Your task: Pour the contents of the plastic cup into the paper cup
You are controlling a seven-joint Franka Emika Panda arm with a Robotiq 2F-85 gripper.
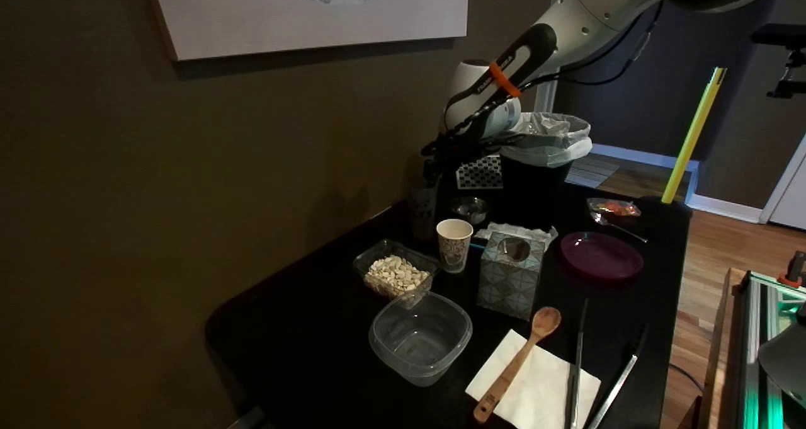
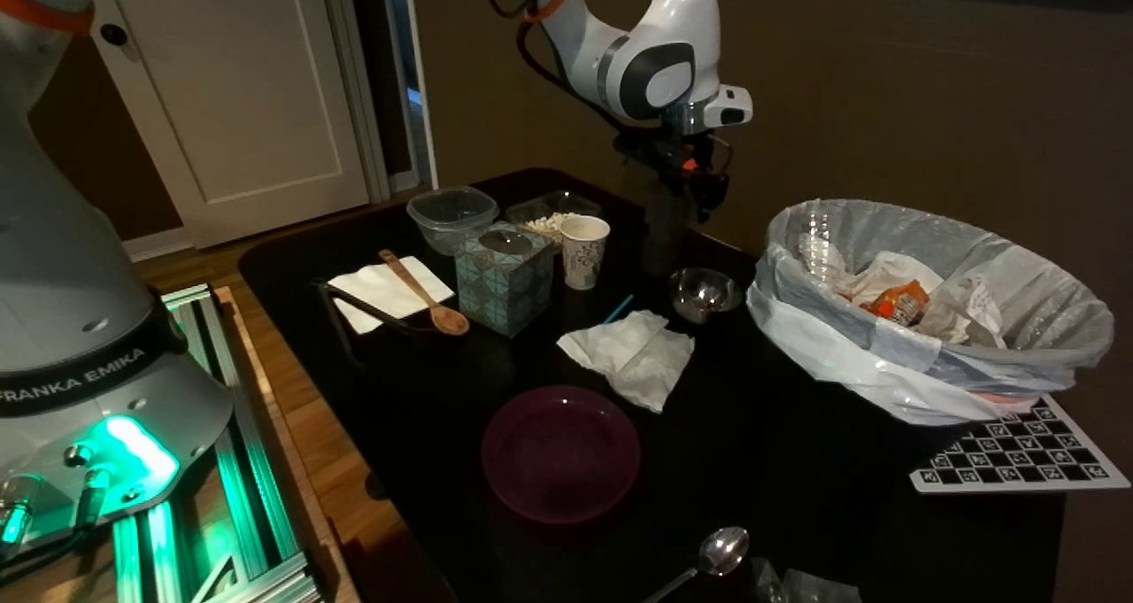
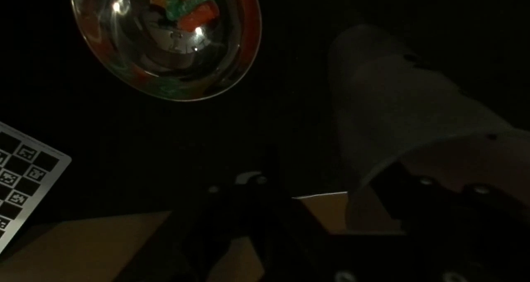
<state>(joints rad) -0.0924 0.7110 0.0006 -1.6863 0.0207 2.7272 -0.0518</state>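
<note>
The plastic cup (image 1: 422, 210) is a dim, see-through tumbler standing upright near the wall; it also shows in an exterior view (image 2: 666, 231) and in the wrist view (image 3: 385, 95). Its contents cannot be made out. My gripper (image 1: 432, 167) is at the cup's top, and also shows in an exterior view (image 2: 692, 191). In the wrist view the gripper (image 3: 327, 181) has its fingers apart. One finger is over or inside the cup's opening, the other outside the rim with a gap. The white patterned paper cup (image 1: 453, 245) stands upright nearby, also in an exterior view (image 2: 584, 251).
A shiny bowl (image 3: 165, 66) with coloured candy stands beside the plastic cup. A tub of white pieces (image 1: 397, 276), a clear tub (image 1: 420, 337) and a tissue box (image 1: 510, 284) stand near the paper cup. A lined bin (image 2: 885, 364) and purple plate (image 2: 561, 454) are further off.
</note>
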